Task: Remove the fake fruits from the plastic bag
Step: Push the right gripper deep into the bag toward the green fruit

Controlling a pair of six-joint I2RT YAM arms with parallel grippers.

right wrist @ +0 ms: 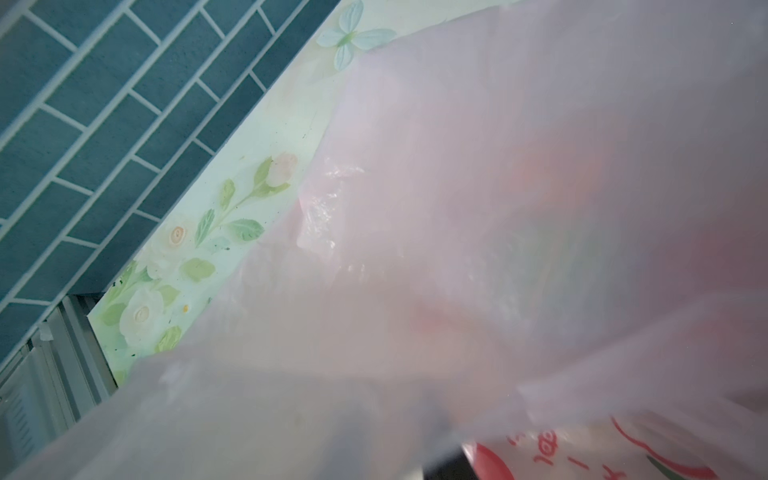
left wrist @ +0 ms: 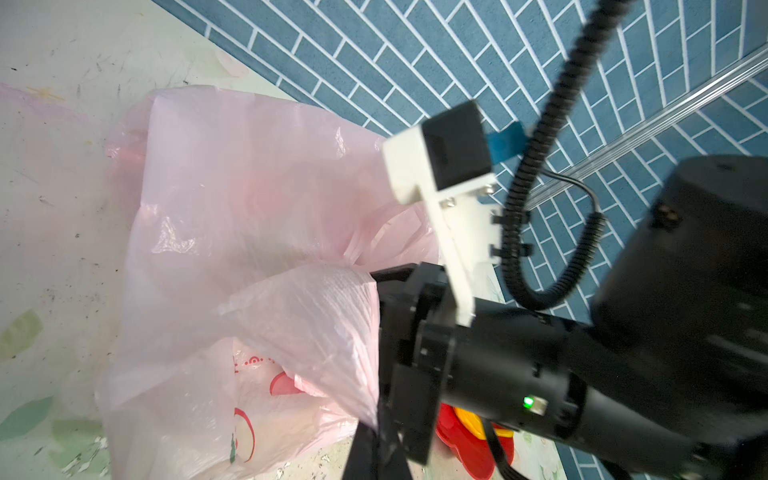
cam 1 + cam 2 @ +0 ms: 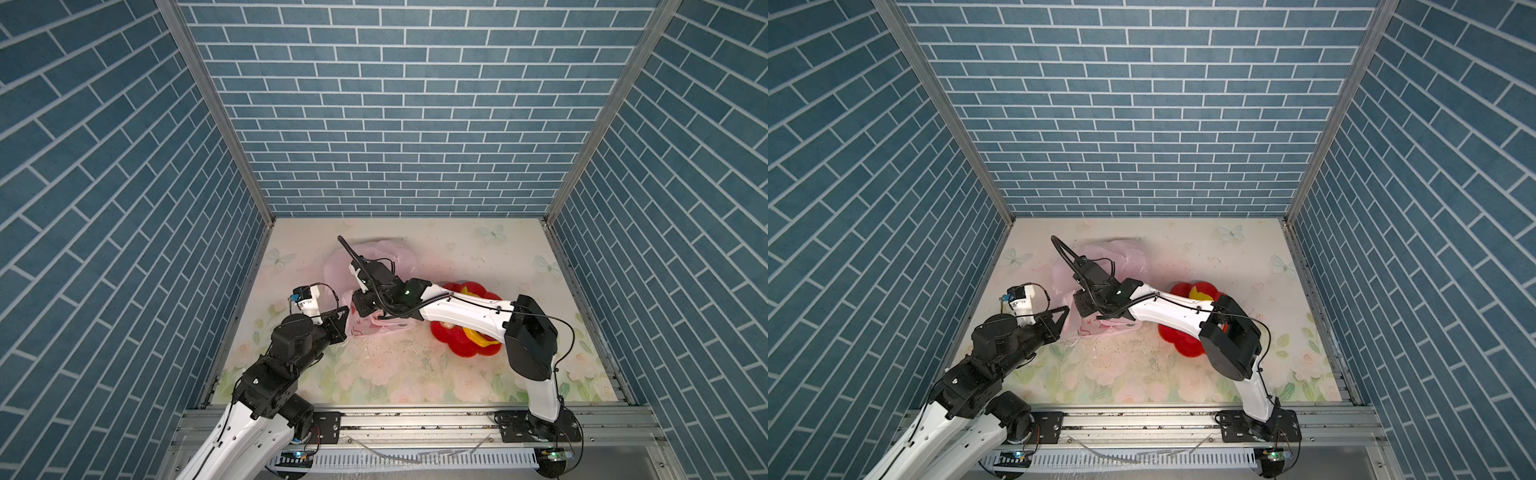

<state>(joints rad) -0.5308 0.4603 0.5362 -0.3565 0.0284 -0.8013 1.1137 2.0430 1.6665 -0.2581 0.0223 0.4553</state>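
In both top views the plastic bag (image 3: 374,257), a thin crinkly pale-pink film with red print, lies on the flowered table (image 3: 415,374), left of the middle. The left gripper (image 3: 343,323) is closed and pinches the near edge of the bag. The right gripper (image 3: 362,306) goes into the bag mouth; its jaws are part open. Beside the bag, a glossy red flower-shaped dish (image 3: 459,351) holds a yellow banana (image 3: 478,337) and a yellow piece (image 3: 471,287).

In the left wrist view the film is wrinkled and drawn to a point.

In the right wrist view the fake fruits (image 1: 569,174) are only blurred orange and greenish shapes behind the film.
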